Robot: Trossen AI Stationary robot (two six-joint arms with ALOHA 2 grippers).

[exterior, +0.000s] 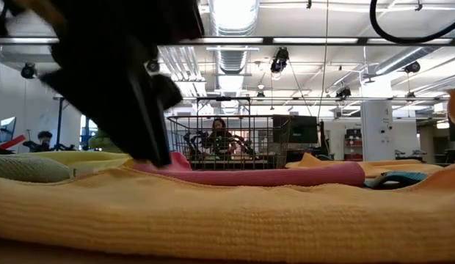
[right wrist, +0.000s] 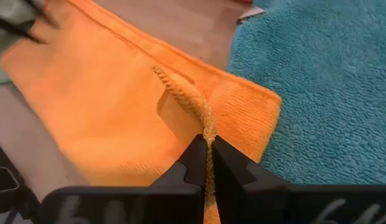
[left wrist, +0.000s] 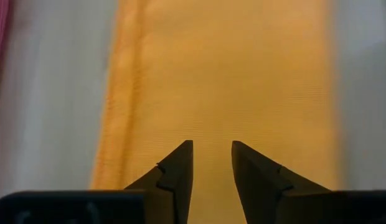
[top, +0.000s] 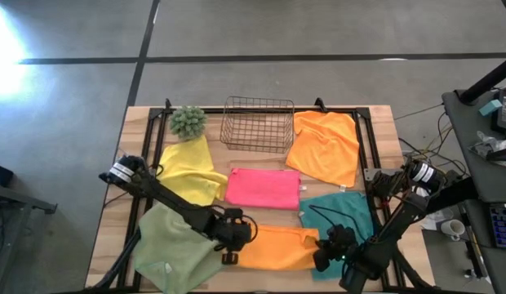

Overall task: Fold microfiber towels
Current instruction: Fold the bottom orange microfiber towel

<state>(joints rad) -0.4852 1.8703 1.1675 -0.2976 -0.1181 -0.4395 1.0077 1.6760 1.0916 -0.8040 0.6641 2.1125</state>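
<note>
orange towel [top: 277,247] lies folded at table's near edge. right gripper [right wrist: 209,163] pinches its raised edge fold tight. left gripper [left wrist: 212,163] hovers over it, fingers partly apart, empty.

Your far edge is blocked in the middle by the wire basket [top: 256,124], with the spiky plant [top: 188,121] to its left. Bare table [top: 382,147] runs down the right side; towels cover most of the middle.
</note>
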